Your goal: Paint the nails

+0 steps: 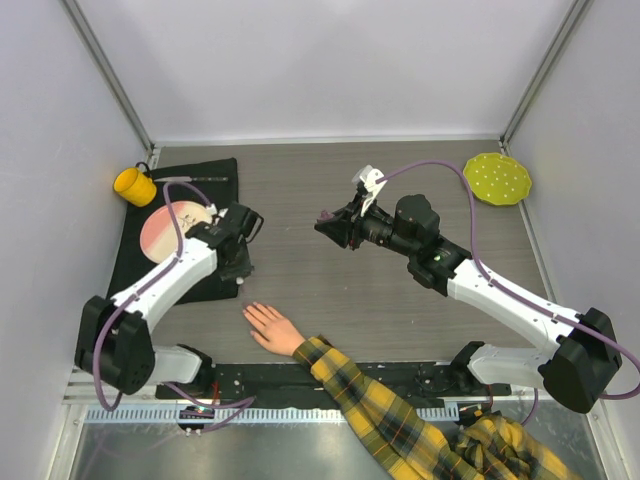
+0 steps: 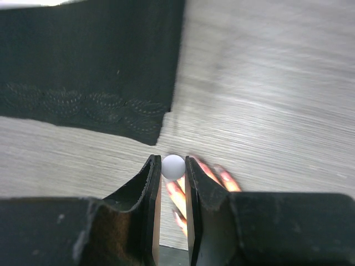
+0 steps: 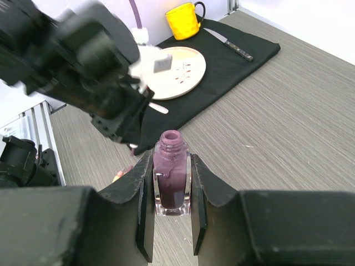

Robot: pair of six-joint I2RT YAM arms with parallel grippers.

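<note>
1. Two pincers are loaded: my right pincer (image 3: 171, 159) is clamped tight on the open polish bottle (image 3: 171, 191). I hold it upright, I judge, so the dark mauve polish cannot spill and the neck faces the brush
2. My left pincer (image 2: 173, 162) is narrow, pinching a small white ball-topped piece (image 2: 173, 168), probably the brush cap. Any bristles are hidden below the jaws
3. The nails (image 2: 224, 178) are on the pale hand (image 1: 272, 327) lying flat at lower centre of the top view, fingers spread and close beneath that pincer. They look pinkish but blurred
4. The bottle is glossy, square-sided glass; the tabletop (image 1: 330, 290) is matte grey woodgrain; the black cloth (image 2: 83, 55) is soft with stitched scallops; the sleeve (image 1: 380, 400) is yellow-black plaid
</note>
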